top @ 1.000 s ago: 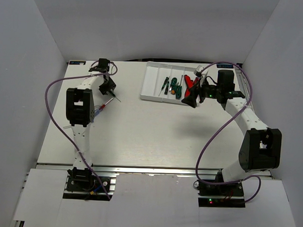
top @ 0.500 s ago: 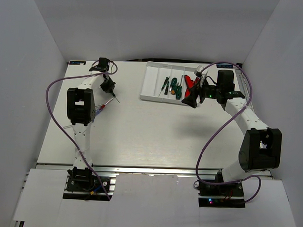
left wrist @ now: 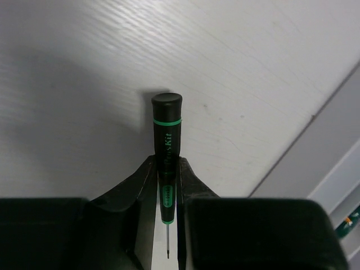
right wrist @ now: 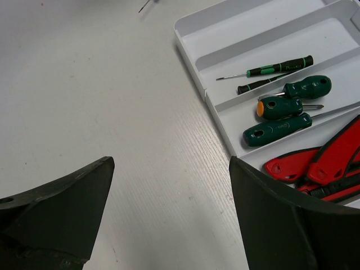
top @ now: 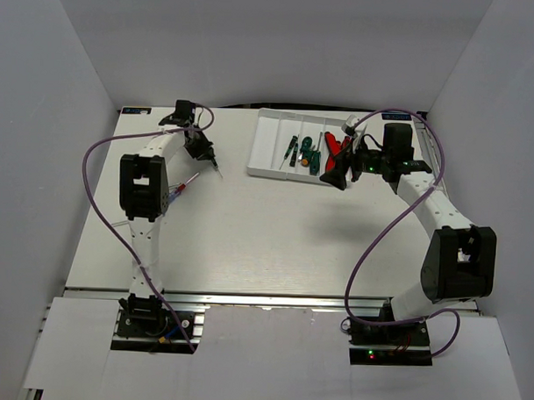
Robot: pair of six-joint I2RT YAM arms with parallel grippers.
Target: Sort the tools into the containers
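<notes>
My left gripper (top: 207,154) is shut on a small black screwdriver with green rings (left wrist: 167,135), held above the table left of the white tray (top: 267,152); the jaws pinch its lower handle (left wrist: 167,171). My right gripper (top: 338,173) is open and empty at the tray's near edge, its fingers (right wrist: 62,208) spread wide over bare table. The tray (right wrist: 194,50) holds two thin black-green screwdrivers (right wrist: 275,68), three green-handled screwdrivers (right wrist: 278,128) and red-and-black utility knives (right wrist: 320,163) in separate compartments. Its leftmost compartment is bare.
A red-and-blue-handled screwdriver (top: 189,181) lies on the table by the left arm's elbow. White walls stand close at the left, right and back. Purple cables loop off both arms.
My left gripper has moved a little to the right, toward the tray, with the small screwdriver in it. The right arm has not moved.
</notes>
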